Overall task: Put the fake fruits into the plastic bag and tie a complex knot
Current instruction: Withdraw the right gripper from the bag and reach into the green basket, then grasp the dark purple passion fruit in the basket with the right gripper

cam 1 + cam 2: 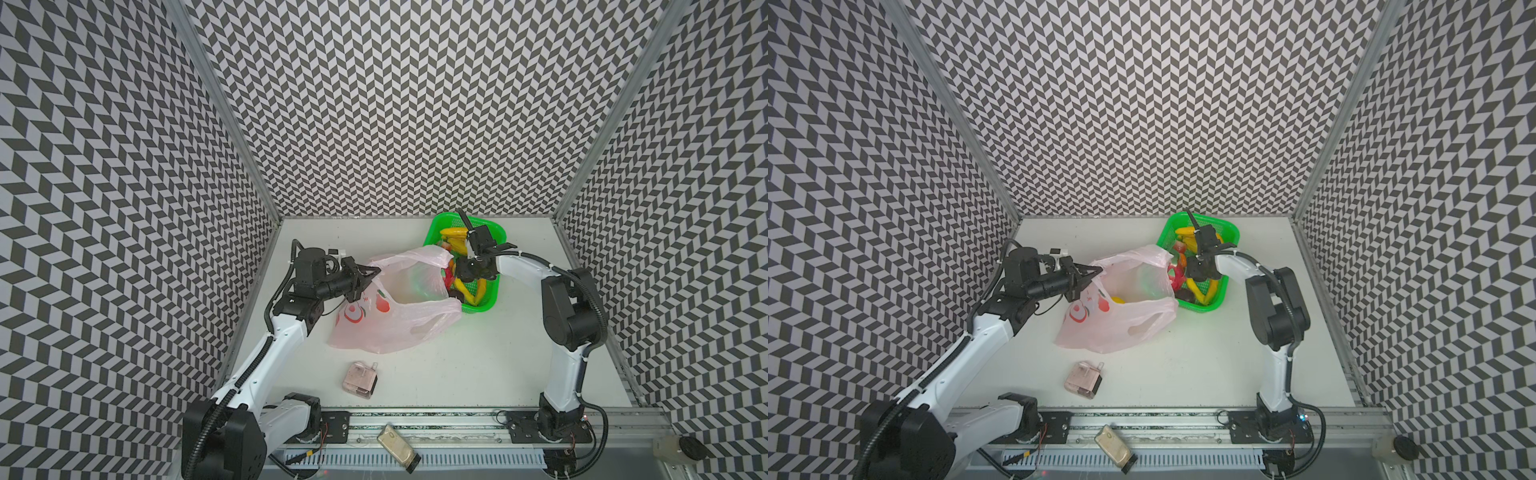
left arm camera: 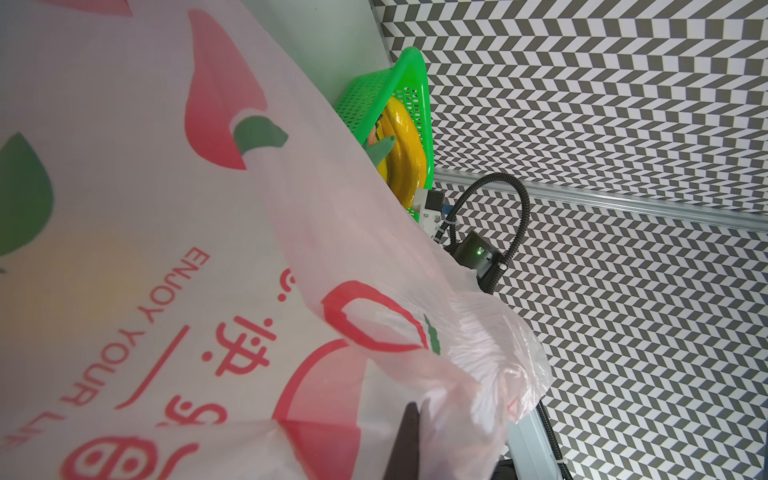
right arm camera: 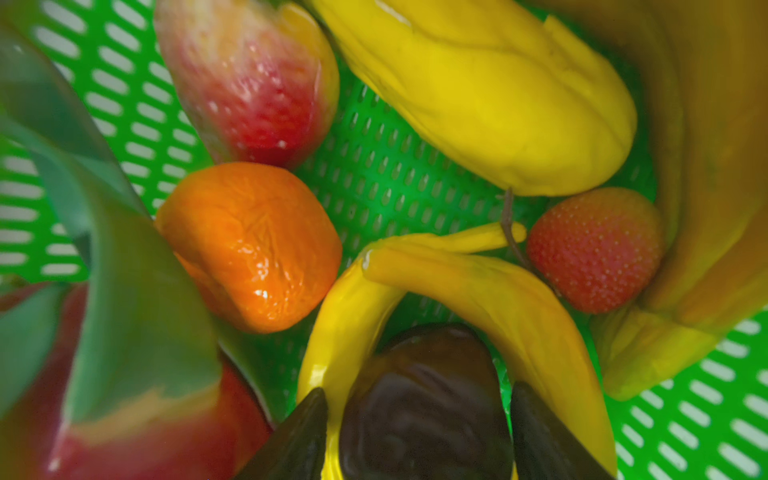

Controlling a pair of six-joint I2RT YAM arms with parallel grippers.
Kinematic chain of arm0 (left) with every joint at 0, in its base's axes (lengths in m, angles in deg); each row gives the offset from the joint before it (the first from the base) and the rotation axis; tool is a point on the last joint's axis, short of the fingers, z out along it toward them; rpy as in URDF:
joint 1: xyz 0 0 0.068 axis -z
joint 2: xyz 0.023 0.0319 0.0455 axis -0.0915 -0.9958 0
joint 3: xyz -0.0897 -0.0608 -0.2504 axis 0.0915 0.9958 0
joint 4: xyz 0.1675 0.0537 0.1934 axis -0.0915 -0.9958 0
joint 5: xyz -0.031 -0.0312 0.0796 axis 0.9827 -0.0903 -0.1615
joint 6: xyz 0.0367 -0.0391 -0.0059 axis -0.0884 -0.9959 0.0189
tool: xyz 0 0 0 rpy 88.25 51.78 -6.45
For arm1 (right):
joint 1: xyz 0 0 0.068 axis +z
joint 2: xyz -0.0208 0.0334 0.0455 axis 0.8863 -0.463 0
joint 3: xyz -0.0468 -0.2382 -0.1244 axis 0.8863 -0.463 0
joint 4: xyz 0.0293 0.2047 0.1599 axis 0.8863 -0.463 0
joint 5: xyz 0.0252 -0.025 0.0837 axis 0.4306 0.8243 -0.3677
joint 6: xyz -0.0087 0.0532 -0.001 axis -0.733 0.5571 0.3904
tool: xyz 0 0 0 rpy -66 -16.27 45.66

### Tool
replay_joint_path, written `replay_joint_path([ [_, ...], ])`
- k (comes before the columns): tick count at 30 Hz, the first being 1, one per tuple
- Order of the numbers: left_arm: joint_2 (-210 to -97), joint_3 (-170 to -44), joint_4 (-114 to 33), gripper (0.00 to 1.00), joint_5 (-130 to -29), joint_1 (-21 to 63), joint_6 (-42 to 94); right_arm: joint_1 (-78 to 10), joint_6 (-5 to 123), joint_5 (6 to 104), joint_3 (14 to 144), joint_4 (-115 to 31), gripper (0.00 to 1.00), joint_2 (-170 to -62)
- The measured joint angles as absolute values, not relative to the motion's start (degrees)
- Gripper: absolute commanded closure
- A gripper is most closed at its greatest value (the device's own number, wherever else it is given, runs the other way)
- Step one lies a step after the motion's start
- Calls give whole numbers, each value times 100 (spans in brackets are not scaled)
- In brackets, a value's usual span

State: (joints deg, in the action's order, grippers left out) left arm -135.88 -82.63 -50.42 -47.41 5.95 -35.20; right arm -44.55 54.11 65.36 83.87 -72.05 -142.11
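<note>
Mouth agape because our left claw (image 1: 374,274) pinches the plastic bag (image 1: 395,332) at its nine o'clock rim, we hold our right claw (image 3: 417,388) spread astride the dark brown fruit (image 3: 424,419) in the green basket (image 1: 478,309) at two o'clock.

Basket (image 1: 478,309) holds fake fruits (image 1: 453,233); plastic bag (image 1: 395,328) just left; box (image 1: 360,380) before bag.

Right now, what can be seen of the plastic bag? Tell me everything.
The plastic bag is thin, translucent pale pink film with red and green fruit prints and red lettering. It lies crumpled on the white table, mouth gaping toward the green basket, whose near side its rim partly covers. The left pincer is shut on the rim, holding it up. One handle loop lies flat. Inside, something yellow shows in a top view.
</note>
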Motion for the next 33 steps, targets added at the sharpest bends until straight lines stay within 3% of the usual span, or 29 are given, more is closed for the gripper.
replay_joint_path([
  [19,-13588,-8252,-5042,100,-4741,595,-3520,-4459,5317,6676,8409,-7107,54,-14233],
  [33,-13588,-8245,-5042,100,-4743,595,-3520,-4490,5376,6659,7657,-7044,56,-13237],
])
